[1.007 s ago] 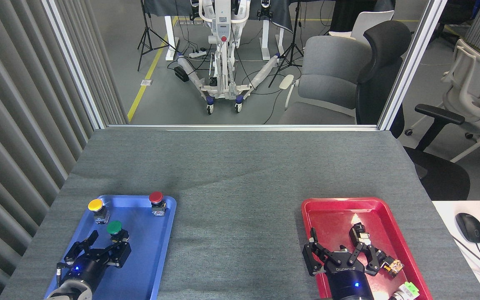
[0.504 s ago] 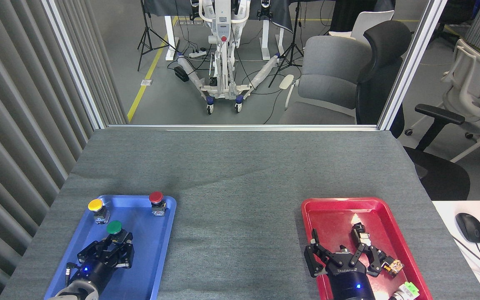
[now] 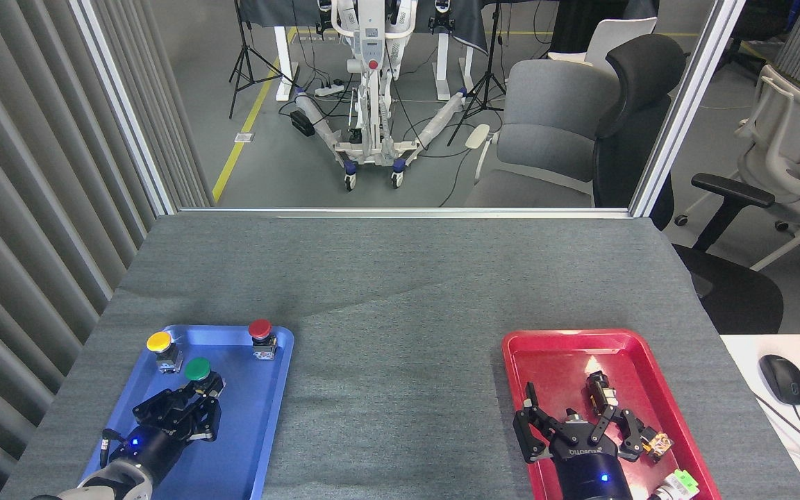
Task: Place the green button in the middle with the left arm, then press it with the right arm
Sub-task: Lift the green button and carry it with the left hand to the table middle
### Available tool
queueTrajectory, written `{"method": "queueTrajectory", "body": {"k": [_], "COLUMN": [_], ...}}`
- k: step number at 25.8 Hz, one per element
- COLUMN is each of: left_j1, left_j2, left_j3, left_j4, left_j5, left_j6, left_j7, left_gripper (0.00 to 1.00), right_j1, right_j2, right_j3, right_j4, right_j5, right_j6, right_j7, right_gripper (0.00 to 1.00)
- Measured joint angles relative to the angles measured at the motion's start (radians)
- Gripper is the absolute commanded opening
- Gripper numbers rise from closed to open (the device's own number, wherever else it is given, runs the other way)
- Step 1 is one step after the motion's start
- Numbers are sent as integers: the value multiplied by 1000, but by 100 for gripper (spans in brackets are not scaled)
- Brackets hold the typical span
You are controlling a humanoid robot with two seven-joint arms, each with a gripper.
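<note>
- Three black fingers of the left gripper [image 3: 188, 410] are closed on the body of the small dark-green-capped button [image 3: 198, 371], which juts just beyond the fingertips, over the blue plastic tray [image 3: 271, 410].
- Lift straight, then carry rightward to the bare grey felt middle [image 3: 393, 375].
- Compared with a second ago, those fingers have closed and the cap sits slightly higher.
- Right gripper [image 3: 573, 430], splayed and empty, hovers over the red plastic tray [image 3: 511, 354].

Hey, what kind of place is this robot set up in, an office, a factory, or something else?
Most likely a robotics lab inside an office-type space. Behind the grey table stands a white wheeled machine among camera tripods and floor cables, with office chairs around and a computer mouse on a side desk.
</note>
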Motion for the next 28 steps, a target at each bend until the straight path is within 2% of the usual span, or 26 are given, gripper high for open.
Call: {"method": "queueTrajectory", "body": {"k": [3, 5, 7, 10, 15, 21, 23, 26, 28], "left_j1": [24, 32, 24, -18, -85, -116, -118, -114, -112], "left_j2": [-6, -37, -84, -153, -269, -351, -361, -365, -363], "left_j3": [14, -2, -60, -203, -370, -419, -441, -477, -490], "left_j4": [-141, -216, -254, -267, -169, -5, 30, 61, 70], "left_j5": [35, 51, 53, 6, -126, -168, -170, -171, -170], "left_j6": [-90, -123, -145, -123, -7, 37, 67, 133, 162], "left_j7": [18, 22, 6, -32, -93, -96, -79, -53, -39], "left_gripper": [0, 0, 0, 0, 0, 0, 0, 0, 0], "right_j1": [0, 1, 2, 4, 6, 7, 8, 8, 8], "right_j2": [-2, -3, -4, -10, -28, -32, -32, -32, -31], "right_j3": [0, 0, 1, 1, 0, 0, 0, 4, 18], "right_j4": [0, 0, -1, -1, 0, 0, 0, 0, 0], "right_j5": [0, 0, 0, 0, -11, -17, -17, -17, -17], "right_j6": [0, 0, -1, -2, -3, -1, -1, -1, -1], "right_j7": [0, 0, 0, 0, -1, -2, -2, -2, -2], "right_gripper": [100, 99, 99, 99, 99, 98, 92, 78, 73]}}
